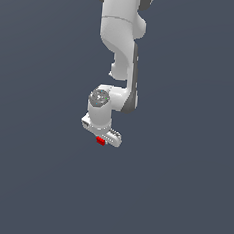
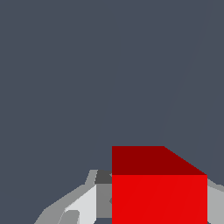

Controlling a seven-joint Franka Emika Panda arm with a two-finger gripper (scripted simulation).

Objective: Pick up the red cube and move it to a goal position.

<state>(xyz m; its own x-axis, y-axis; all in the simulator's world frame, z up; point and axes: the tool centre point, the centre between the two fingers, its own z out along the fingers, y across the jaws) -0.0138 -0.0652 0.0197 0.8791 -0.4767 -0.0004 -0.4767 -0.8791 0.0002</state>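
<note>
Between the white gripper's (image 2: 159, 205) fingers (image 2: 83, 205), the red cube (image 2: 159, 197) is sitting clamped, a grey-white finger pressing each side in the wrist view. Seen from outside, the cube (image 1: 100, 141) is peeking out beneath the gripper (image 1: 103, 138), the arm (image 1: 123, 44) reaching down over the plain dark worktop (image 1: 33, 182), whose edges are showing nowhere.

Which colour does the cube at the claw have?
The red cube is bright red with a darker red shaded side, clearest in the wrist view.
</note>
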